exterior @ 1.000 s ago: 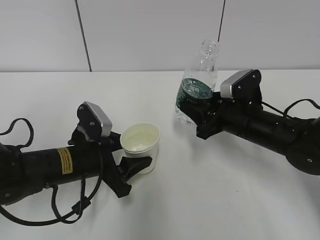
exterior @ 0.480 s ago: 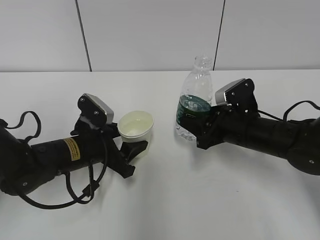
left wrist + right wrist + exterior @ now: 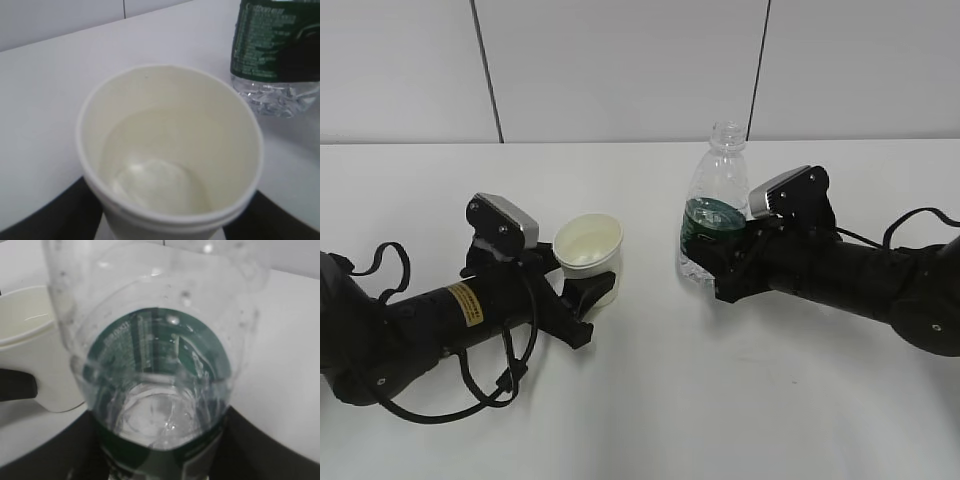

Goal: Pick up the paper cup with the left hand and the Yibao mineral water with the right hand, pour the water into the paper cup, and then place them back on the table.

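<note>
The cream-white paper cup [image 3: 588, 257] stands upright low over the white table [image 3: 650, 400], held between the black fingers of my left gripper [image 3: 588, 290], whose arm bears a yellow label. In the left wrist view the cup [image 3: 170, 155] fills the frame and holds a little water. My right gripper [image 3: 712, 262] is shut on the Yibao mineral water bottle [image 3: 716, 200], which stands upright and capless to the right of the cup. The right wrist view looks down the bottle [image 3: 155, 370], with the cup [image 3: 30, 340] at its left.
A grey-white panelled wall [image 3: 620, 70] runs behind the table's far edge. Black cables loop beside both arms, at the left [image 3: 380, 260] and at the right [image 3: 920, 220].
The bottle has swung from tilted back to upright and come down toward the table. The left gripper has carried the cup up-left in the view and lower toward the tabletop.
</note>
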